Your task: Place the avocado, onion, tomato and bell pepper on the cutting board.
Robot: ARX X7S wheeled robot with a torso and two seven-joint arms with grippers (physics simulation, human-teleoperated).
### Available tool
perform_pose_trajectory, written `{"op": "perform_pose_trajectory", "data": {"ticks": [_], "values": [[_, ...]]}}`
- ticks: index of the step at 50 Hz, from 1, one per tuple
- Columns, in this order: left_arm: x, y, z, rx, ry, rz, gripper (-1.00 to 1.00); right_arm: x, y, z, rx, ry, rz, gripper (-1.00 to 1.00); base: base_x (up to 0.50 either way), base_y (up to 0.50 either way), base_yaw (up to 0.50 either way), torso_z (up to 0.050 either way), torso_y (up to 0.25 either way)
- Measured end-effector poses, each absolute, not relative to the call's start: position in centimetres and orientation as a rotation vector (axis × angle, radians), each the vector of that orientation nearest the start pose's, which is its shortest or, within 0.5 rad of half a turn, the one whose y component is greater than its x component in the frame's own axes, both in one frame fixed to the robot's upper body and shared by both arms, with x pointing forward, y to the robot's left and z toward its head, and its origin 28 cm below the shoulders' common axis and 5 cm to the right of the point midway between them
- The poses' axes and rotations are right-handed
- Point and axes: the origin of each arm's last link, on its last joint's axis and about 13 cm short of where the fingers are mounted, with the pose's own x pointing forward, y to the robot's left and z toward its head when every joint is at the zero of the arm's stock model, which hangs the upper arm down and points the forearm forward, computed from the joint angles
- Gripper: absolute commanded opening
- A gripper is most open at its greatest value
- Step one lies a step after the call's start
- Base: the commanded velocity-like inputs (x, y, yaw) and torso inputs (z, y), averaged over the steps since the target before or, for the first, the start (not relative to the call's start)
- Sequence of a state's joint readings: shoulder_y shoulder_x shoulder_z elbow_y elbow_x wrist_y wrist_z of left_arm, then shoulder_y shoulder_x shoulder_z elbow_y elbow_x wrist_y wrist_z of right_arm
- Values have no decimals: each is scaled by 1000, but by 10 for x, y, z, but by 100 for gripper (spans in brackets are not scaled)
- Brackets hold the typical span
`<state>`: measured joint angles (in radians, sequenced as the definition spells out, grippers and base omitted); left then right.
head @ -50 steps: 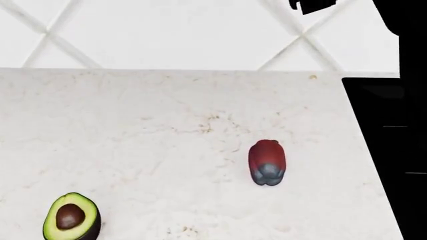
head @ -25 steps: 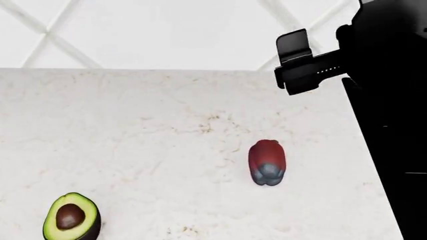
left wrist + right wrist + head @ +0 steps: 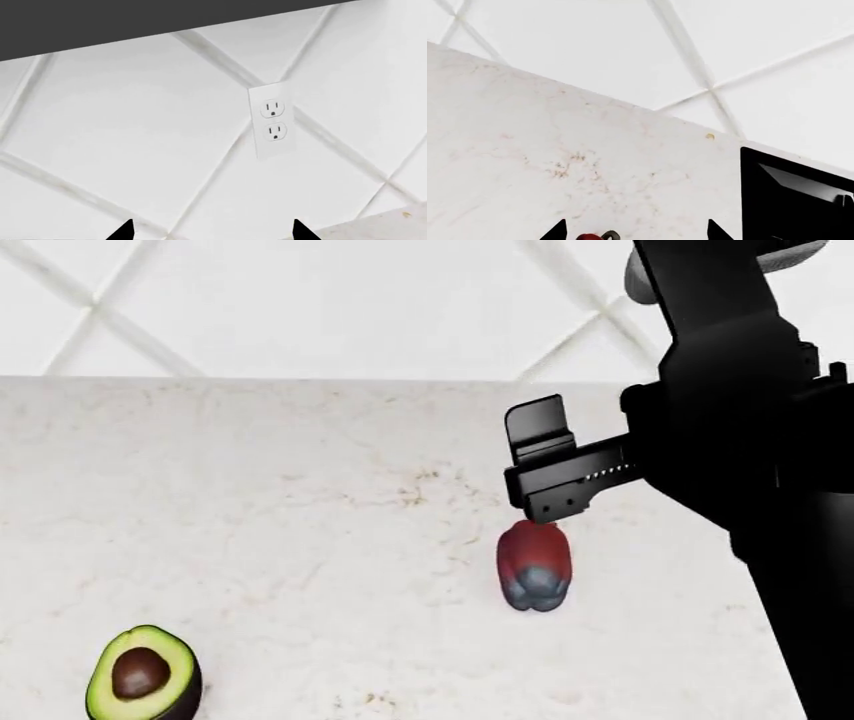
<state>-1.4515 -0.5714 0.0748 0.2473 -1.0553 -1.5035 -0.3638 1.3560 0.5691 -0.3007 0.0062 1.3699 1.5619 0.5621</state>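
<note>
The bell pepper [image 3: 534, 565], dark red shading to grey-blue, lies on the marble counter [image 3: 267, 500]. My right gripper [image 3: 541, 468] hovers just above its red far end, jaws open and empty. In the right wrist view the pepper's red top [image 3: 587, 237] and curled stem show between the spread fingertips [image 3: 554, 233], nearer one tip; the right gripper [image 3: 635, 235] holds nothing. The halved avocado [image 3: 143, 675] lies flesh up at the near left. My left gripper [image 3: 211, 235] is open and faces the tiled wall. Onion, tomato and cutting board are out of view.
A black cooktop [image 3: 801, 640] borders the counter on the right and shows in the right wrist view [image 3: 794, 200]. A white tiled wall [image 3: 334, 300] rises behind the counter. A wall outlet [image 3: 270, 122] is ahead of the left gripper.
My right arm has come down and to the left from the upper right corner, bringing its open gripper from well above to just over the bell pepper. The pepper and avocado have not moved.
</note>
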Motion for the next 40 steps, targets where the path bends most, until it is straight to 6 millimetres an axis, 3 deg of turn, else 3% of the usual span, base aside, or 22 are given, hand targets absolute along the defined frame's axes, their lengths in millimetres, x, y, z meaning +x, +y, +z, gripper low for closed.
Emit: {"op": "perform_pose_trajectory", "data": {"ticks": [18,40], "values": [[258,281,382,167,-99,-147,100,281,-152,309,-181,464,319,100,0,0,0,0,0],[256,281,381,172,-107,-135,100,291,-150,281,-144,512,331,100,0,0,0,0,0]]}}
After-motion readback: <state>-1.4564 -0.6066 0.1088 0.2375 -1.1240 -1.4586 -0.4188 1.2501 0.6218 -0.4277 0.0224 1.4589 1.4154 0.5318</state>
